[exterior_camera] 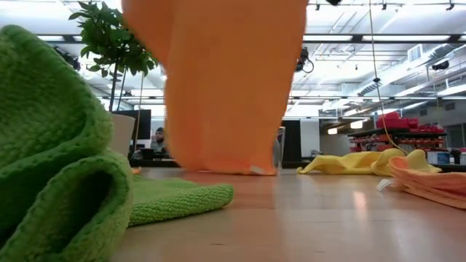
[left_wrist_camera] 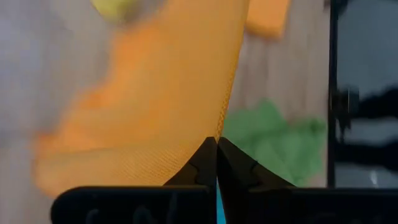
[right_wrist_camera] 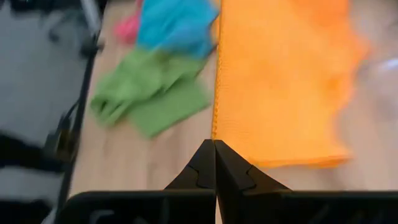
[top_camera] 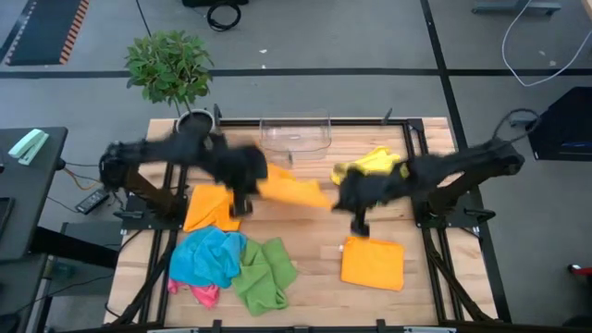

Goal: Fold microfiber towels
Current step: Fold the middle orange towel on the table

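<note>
Green towel (exterior_camera: 58, 167) nearest, orange towel (top_camera: 291, 191) stretched crosswise, left end effector (top_camera: 242, 205) and right end effector (top_camera: 356, 222) clamping its ends

One camera looks straight down on the wooden slatted desk (top_camera: 305, 282). Another sits at desk height, facing the room. Both wrist cameras closely share the hanging orange microfiber towel (left_wrist_camera: 155, 99).

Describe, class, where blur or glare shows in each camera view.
High view: both arms smear with motion around the stretched orange microfiber towel. Low view: the near green towel looms soft; ceiling lights glare. Left wrist view: background blurred. Right wrist view: orange weave crisp, far edge smeared.
</note>
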Tool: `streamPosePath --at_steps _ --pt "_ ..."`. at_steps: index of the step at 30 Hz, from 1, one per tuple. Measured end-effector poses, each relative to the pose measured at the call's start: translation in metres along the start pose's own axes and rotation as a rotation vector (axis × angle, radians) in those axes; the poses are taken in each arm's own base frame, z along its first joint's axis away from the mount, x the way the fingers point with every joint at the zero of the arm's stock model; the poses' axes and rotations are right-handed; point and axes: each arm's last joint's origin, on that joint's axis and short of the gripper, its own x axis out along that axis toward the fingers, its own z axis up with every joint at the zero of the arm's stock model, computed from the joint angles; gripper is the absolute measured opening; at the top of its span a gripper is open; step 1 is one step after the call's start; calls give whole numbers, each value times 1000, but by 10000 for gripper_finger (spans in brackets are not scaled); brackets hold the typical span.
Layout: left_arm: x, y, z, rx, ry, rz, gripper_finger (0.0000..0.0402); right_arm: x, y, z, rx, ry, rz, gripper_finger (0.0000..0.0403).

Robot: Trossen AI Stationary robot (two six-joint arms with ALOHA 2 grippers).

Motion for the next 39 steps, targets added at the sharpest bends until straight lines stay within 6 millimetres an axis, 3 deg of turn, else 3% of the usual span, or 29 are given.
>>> streamPosePath --at_steps 4,6,9,12,15,19,23,28,32,34,37,39 --pt "77 -47 -27 12 51 -71 5 53 33 -37 35 76 74 1" --pt "108 -60 -41 -32 38 -126 6 71 41 -52 102 90 112 1" --pt "131 -67 -53 -138 46 -208 10 88 48 -70 218 122 134 1" --pt "132 -67 -55 -175 59 -223 6 88 54 -74 272 117 157 1" --pt "122 -65 -46 -140 36 -225 6 78 53 -68 269 100 165 1" --pt "91 -47 -25 -41 -17 -98 9 50 34 -47 238 23 136 1" --pt "56 -11 -2 34 -84 72 5 17 -4 -24 164 -25 -5 1" --pt "22 41 21 32 -175 174 6 -23 -62 5 106 -65 -176 1" --pt "-11 75 33 9 -277 245 6 -66 -95 32 63 -145 -287 1" --pt "-35 83 38 7 -348 264 7 -91 -104 44 40 -198 -315 1" --pt "-68 79 41 23 -449 217 4 -122 -103 57 11 -244 -271 1" --pt "-79 69 39 27 -467 152 5 -128 -94 58 1 -207 -218 1"
